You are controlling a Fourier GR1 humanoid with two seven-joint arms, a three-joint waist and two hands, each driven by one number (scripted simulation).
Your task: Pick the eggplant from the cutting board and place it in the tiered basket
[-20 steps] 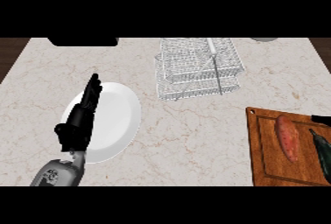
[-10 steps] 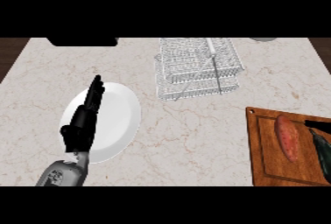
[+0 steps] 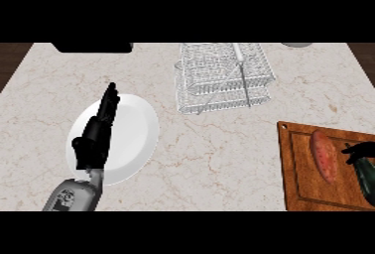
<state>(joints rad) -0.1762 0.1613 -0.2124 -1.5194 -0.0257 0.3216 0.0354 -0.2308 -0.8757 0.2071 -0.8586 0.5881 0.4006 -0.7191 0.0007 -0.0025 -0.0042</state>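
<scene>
Dark green eggplant (image 3: 365,174) lies on the cutting board (image 3: 300,168) at four o'clock, the right hand (image 3: 360,150) just reaching it, fingers unreadable. Left hand (image 3: 96,133) rests open over the plate (image 3: 139,134). Next: grasp, then carry to the tiered basket (image 3: 223,74) at twelve.

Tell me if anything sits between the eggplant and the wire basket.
The sweet potato does. Bare counter lies between the cutting board and the basket. The sweet potato lies beside the eggplant.
</scene>
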